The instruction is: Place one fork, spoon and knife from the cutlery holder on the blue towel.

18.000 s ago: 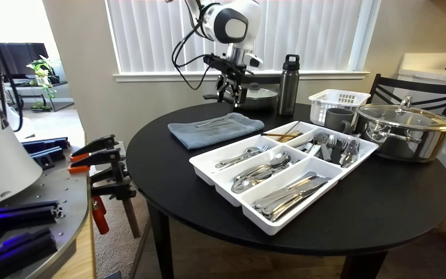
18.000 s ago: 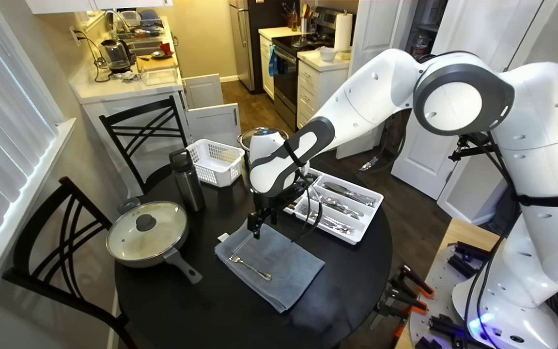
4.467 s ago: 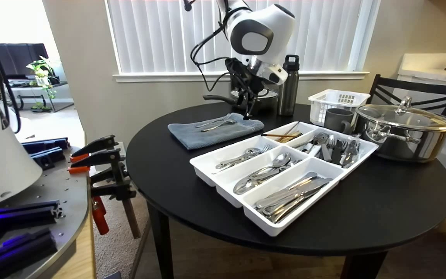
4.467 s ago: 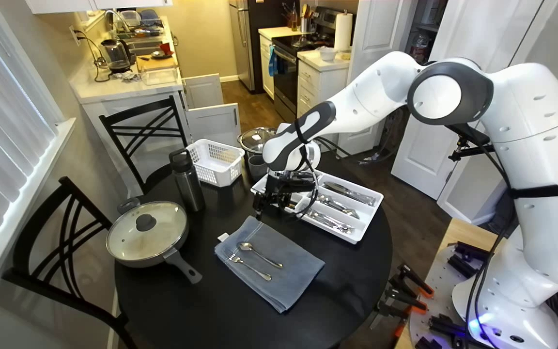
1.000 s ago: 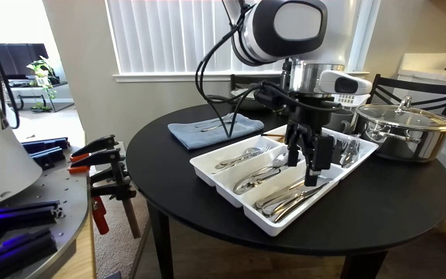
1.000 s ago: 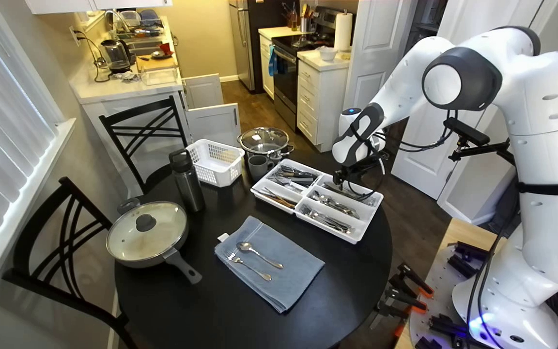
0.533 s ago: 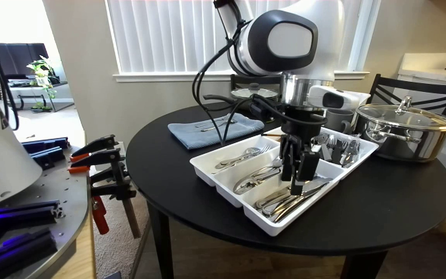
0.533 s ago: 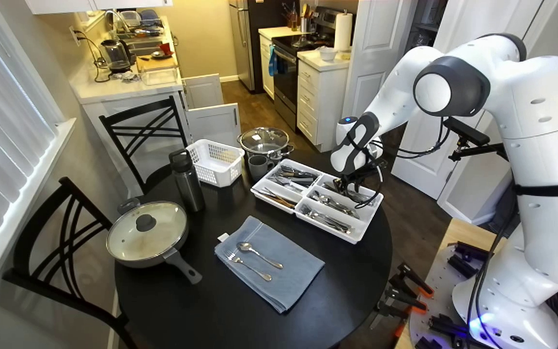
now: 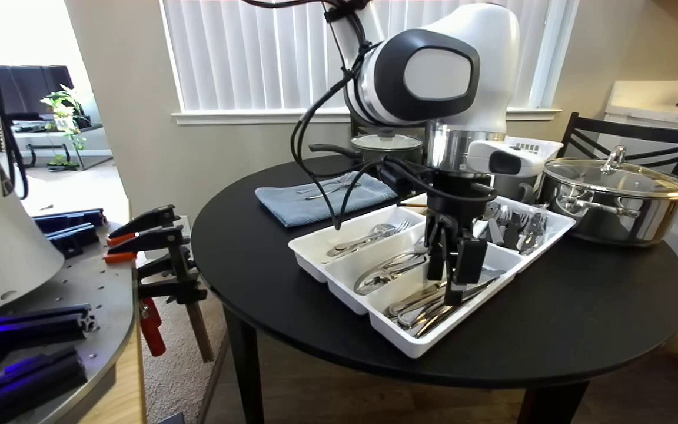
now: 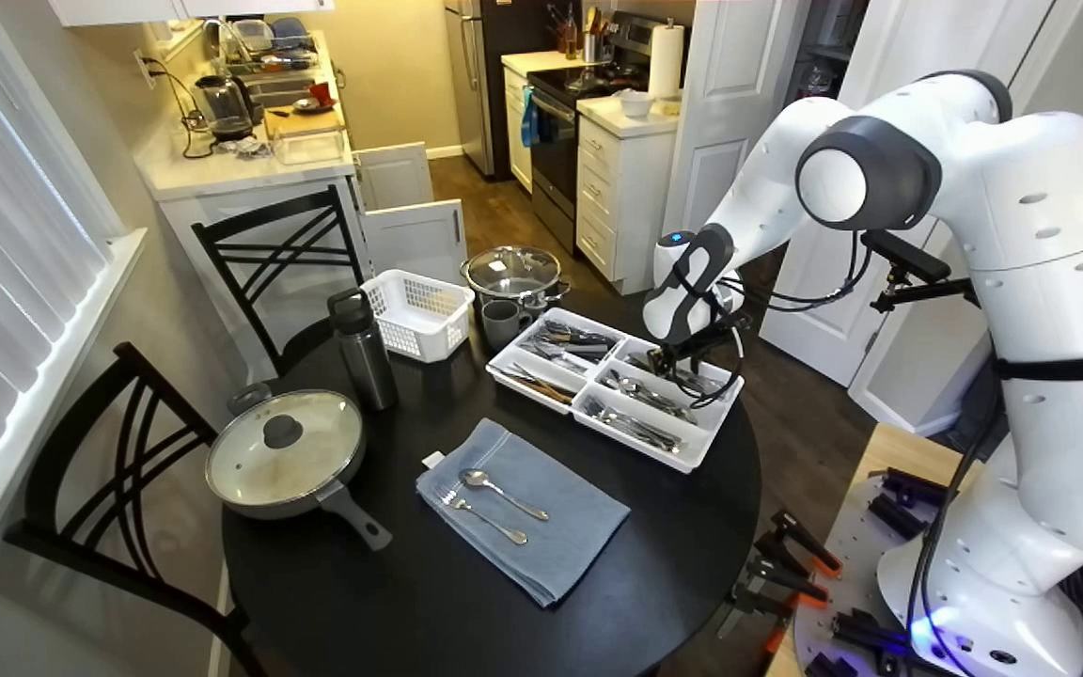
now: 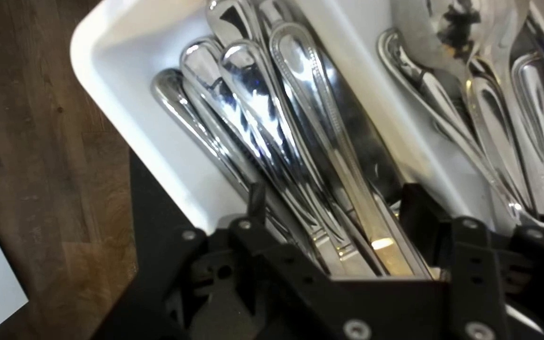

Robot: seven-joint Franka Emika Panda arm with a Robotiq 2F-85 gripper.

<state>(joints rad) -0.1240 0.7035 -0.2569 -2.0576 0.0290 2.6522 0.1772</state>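
Note:
The white cutlery holder (image 9: 389, 335) stands on the black table, its long compartments filled with cutlery. Over its knife compartment my gripper (image 11: 336, 204) points down, open, one finger on each side of several metal knives (image 11: 253, 104). The jaws do not close on any knife; whether the fingertips touch one, I cannot tell. The knives' far ends are hidden under the gripper in the wrist view. On the blue towel (image 10: 565, 541) lie a fork (image 10: 485, 522) and a spoon (image 10: 507, 495), side by side and slanted alike. Spoons (image 11: 498, 94) fill the neighbouring compartment.
Behind the holder are a grey mug (image 10: 502, 322), a steel pot (image 9: 615, 212) and a white slotted basket (image 10: 419, 324). A tall bottle (image 10: 368, 357) and a lidded pan (image 10: 288, 461) stand beyond the towel. Low dividers separate the holder's compartments.
Since the oldest frames, the spoon has come to lie beside the fork on the towel. My arm has swung over to the holder and, this last second, lowered among the knives; the jaws have narrowed somewhat.

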